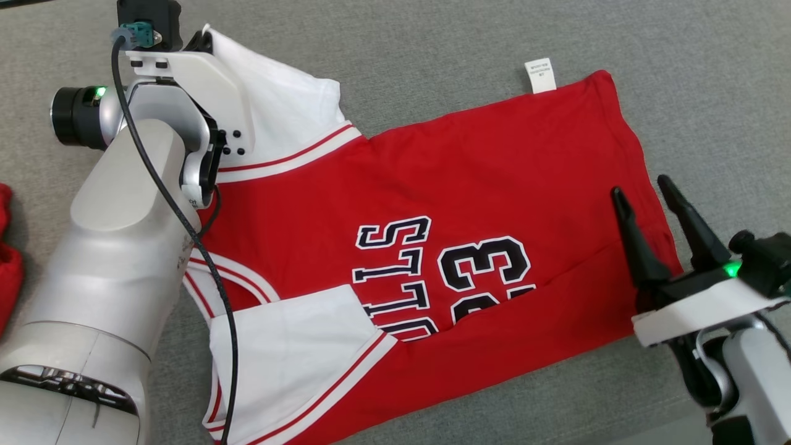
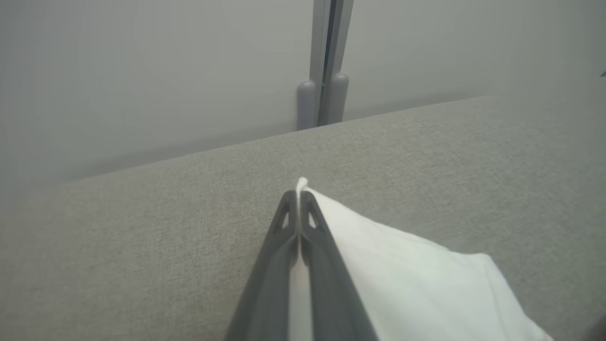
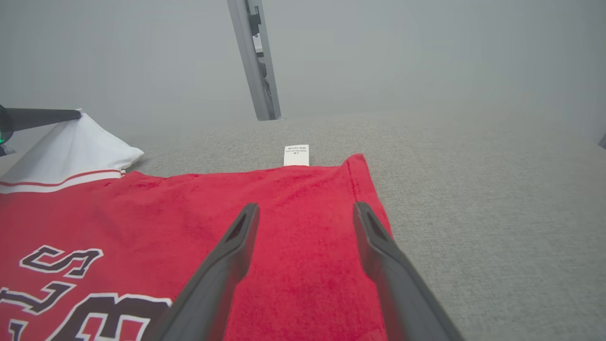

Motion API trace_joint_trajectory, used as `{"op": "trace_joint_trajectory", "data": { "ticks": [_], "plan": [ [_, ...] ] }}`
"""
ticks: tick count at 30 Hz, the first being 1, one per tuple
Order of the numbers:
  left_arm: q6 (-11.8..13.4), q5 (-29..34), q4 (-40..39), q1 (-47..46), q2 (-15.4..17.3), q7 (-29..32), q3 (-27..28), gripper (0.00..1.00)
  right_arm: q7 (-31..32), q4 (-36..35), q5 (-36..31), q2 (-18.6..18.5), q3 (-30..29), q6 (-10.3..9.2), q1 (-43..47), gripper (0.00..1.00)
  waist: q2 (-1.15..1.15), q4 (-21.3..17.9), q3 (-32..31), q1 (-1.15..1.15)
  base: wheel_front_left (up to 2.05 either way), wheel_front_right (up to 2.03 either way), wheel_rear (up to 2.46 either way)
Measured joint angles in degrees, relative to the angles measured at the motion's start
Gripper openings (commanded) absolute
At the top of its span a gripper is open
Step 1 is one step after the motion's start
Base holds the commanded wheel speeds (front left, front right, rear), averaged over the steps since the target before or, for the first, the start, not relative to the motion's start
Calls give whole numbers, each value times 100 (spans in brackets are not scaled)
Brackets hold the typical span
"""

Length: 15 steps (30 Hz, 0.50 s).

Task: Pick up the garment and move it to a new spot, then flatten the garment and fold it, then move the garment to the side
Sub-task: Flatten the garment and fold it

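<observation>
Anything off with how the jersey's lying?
The jersey isn't flat: a fold along its near side hides part of the number, and the near white sleeve is turned in over the body. A label pokes out past the far edge. The left tool pinches the far sleeve tip.

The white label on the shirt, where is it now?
In the head view the label lies at the upper right, sticking out from the far edge of the shirt onto the grey surface, near the corner beyond the open right claw.
</observation>
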Motion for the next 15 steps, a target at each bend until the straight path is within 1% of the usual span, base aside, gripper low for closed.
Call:
{"op": "trace_joint_trajectory", "data": {
  "ticks": [5, 7, 10, 15],
  "plan": [
    [-108, -140, -318, 109, -8, -154, 53, 0, 66, 731, 170, -153, -125, 0, -563, 100, 0, 141, -68, 0, 0, 0, 0],
    [-133, -159, -461, 172, 25, -170, 58, 0, 357, 1051, 225, -243, -126, 1, -935, 100, 0, 187, -81, 0, 0, 0, 0],
    [-130, -168, -717, 275, 103, -140, 42, 0, 966, 1550, 314, -276, -135, 0, -1501, 100, 0, 243, -92, 0, 0, 0, 0],
    [-34, -157, -1246, 485, 221, -2, -20, 0, 1964, 2346, 170, -314, -86, 0, -2412, 100, 0, 322, -87, 0, 0, 0, 0]
  ]
}}
